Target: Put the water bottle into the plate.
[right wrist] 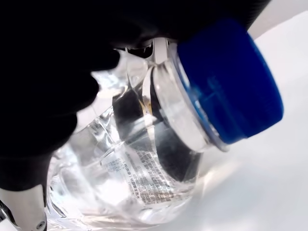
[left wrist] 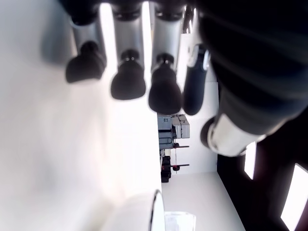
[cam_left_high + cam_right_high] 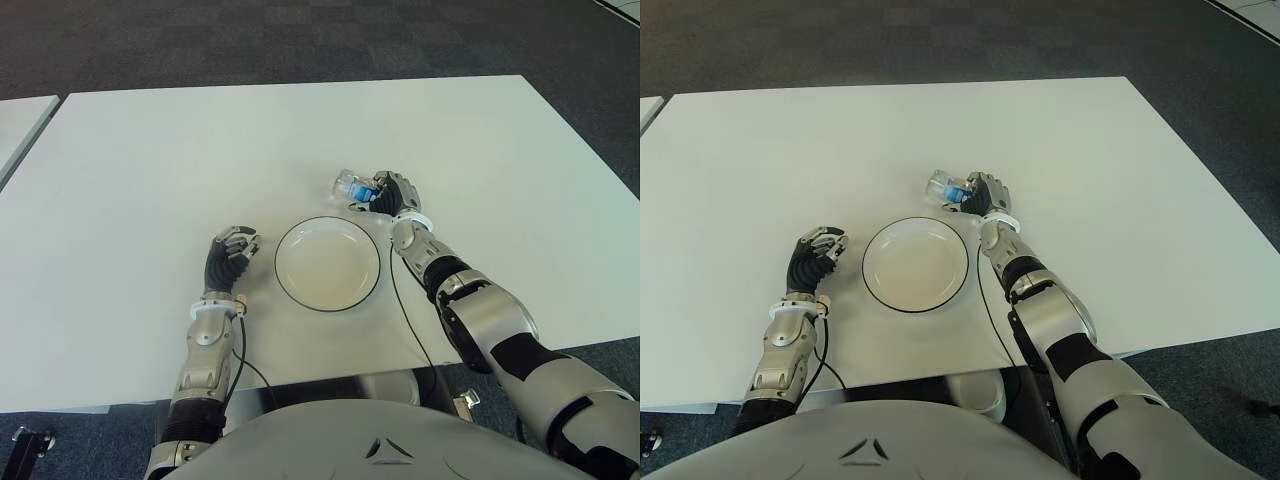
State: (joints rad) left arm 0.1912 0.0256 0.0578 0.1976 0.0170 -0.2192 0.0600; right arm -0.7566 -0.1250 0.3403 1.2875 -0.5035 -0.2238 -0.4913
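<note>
A small clear water bottle with a blue cap lies tilted in my right hand, just beyond the far right rim of the plate. The right hand's dark fingers curl around the bottle's body near its neck. The white plate with a dark rim sits on the white table in front of me, and nothing lies in it. My left hand shows to the left of the plate, its fingers curled and holding nothing.
The table's front edge runs close to my body. A second white table edge shows at the far left. Dark carpet surrounds the table. Thin black cables trail along both forearms.
</note>
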